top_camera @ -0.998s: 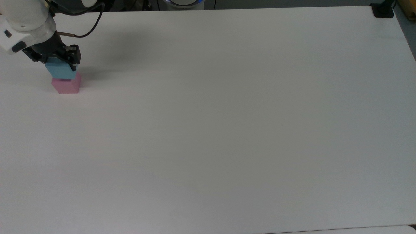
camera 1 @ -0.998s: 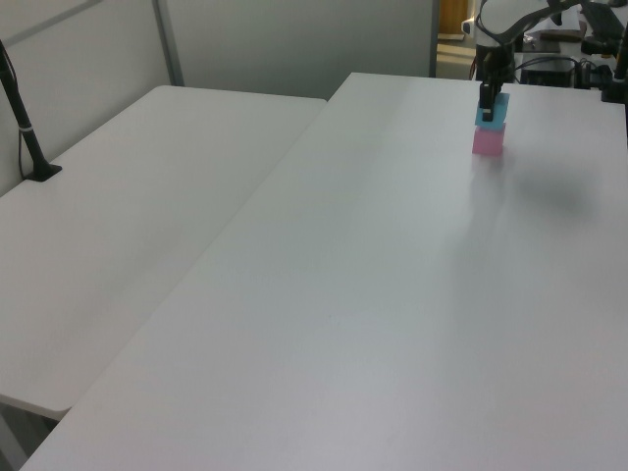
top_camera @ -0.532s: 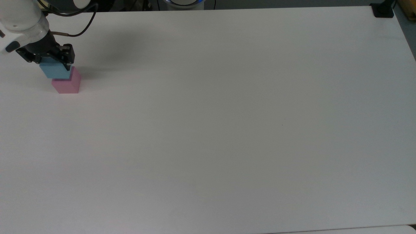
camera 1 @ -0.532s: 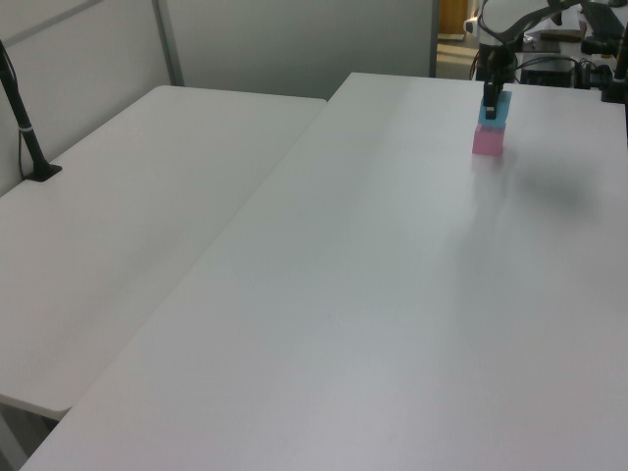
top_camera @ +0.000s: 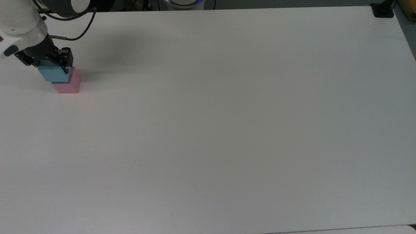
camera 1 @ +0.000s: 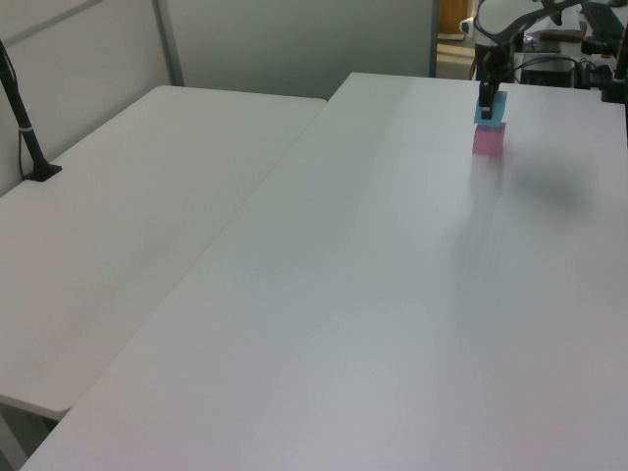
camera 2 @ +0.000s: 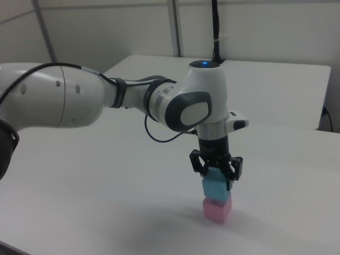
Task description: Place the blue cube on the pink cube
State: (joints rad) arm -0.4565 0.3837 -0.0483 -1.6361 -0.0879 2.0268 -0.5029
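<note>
On the bare white table (top_camera: 227,130), the gripper (camera 2: 217,176) is closed on the blue cube (camera 2: 216,186), held directly above the pink cube (camera 2: 217,209). Over the last second it has drifted slightly towards the top view's left, so placement looks unfinished. Whether the cubes touch is hard to tell.

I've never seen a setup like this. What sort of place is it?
Probably a robotics lab: a white robot arm works over a bare white table, its pincer holding a blue cube above a pink cube.
</note>
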